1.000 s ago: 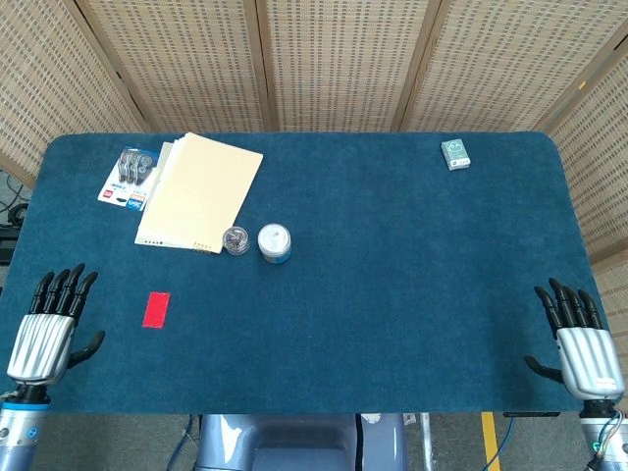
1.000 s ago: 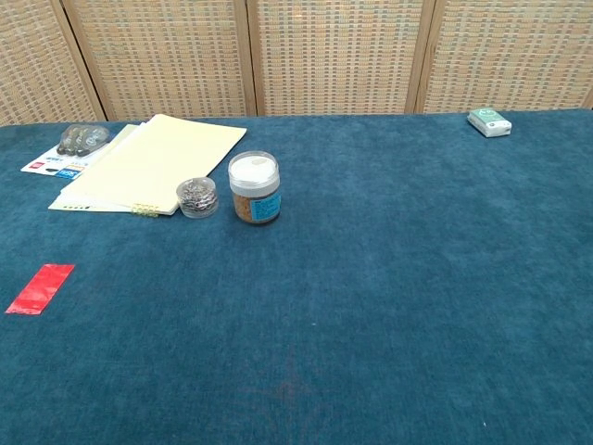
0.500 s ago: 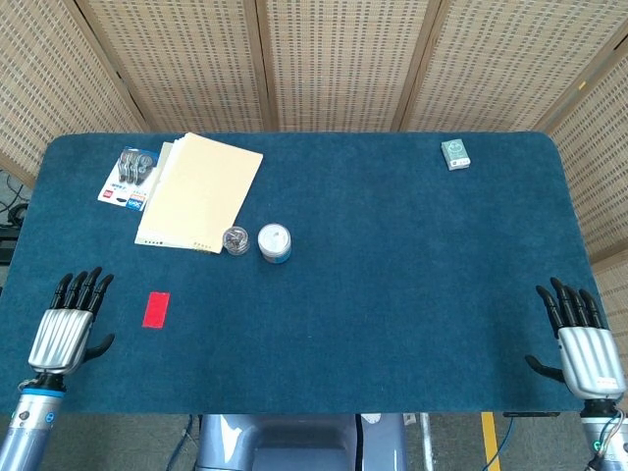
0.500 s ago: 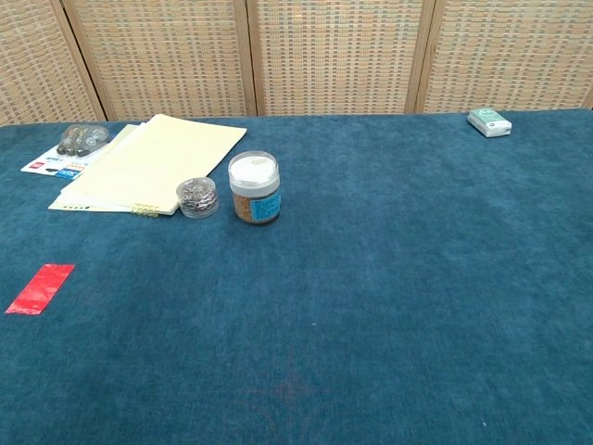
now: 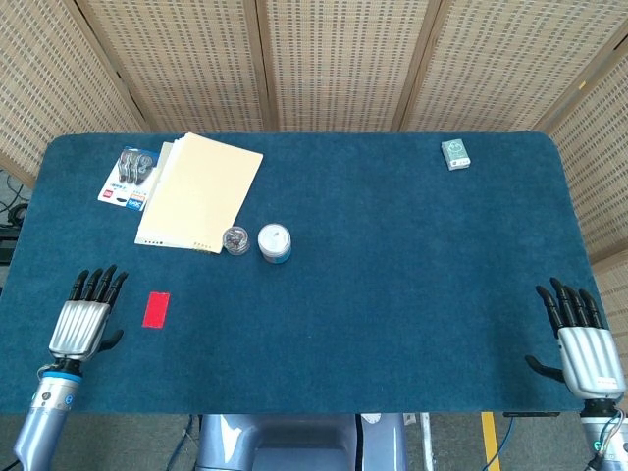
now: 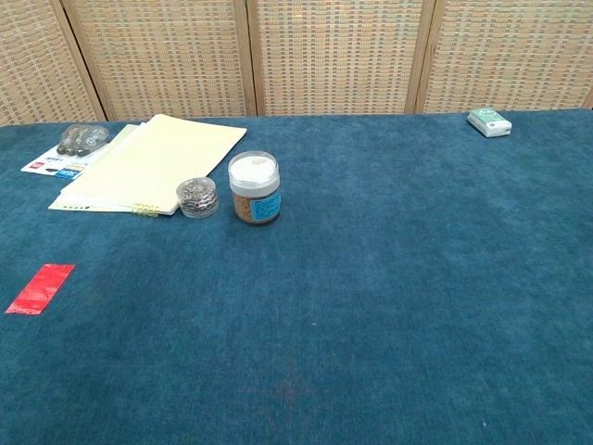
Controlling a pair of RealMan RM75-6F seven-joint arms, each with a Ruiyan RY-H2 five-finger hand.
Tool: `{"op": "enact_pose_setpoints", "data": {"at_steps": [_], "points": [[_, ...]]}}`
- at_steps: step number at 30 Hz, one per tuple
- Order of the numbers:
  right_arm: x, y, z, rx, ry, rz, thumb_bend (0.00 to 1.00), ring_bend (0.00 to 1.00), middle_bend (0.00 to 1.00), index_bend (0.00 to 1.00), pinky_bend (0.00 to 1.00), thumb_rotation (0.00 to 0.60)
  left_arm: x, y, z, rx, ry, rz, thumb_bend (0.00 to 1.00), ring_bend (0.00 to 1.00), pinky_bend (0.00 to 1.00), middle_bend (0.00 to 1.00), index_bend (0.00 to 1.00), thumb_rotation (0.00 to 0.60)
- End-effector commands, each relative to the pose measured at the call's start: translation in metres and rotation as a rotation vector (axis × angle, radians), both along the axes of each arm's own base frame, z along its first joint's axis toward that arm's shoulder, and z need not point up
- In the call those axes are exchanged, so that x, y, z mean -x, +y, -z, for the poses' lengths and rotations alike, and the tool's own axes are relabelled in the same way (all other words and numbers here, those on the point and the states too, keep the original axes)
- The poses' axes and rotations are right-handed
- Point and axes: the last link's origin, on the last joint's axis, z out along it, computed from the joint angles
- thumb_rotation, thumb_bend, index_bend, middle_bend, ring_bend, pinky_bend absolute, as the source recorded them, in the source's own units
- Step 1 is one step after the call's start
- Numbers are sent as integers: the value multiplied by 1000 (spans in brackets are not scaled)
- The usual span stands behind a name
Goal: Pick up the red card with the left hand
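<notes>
Flat rectangular red card (image 5: 156, 309) on napped cloth; left robot hand (image 5: 85, 319) spread, empty.

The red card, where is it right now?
In the head view the red card lies flat on the blue table, near its front left edge, just right of the left hand and not touching it.

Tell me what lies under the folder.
Under the folder, white sheets poke out along its left edge. It rests on the table. Whatever else sits beneath it is covered.
</notes>
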Motion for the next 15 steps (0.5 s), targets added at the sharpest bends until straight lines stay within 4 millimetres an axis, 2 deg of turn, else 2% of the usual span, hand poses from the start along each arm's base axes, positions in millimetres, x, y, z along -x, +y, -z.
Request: {"op": "enact_pose_setpoints", "data": {"at_steps": [1,15], "points": [[0,0,-1,3,-3,0,77,0,0,0,0,600,1,5,8,21,19,-3,250,0,0,0,0,600],[1,0,-3,4,-11,2,79,0,0,0,0,600,1,14,33,67,54,-12,249,0,0,0,0,600]]}}
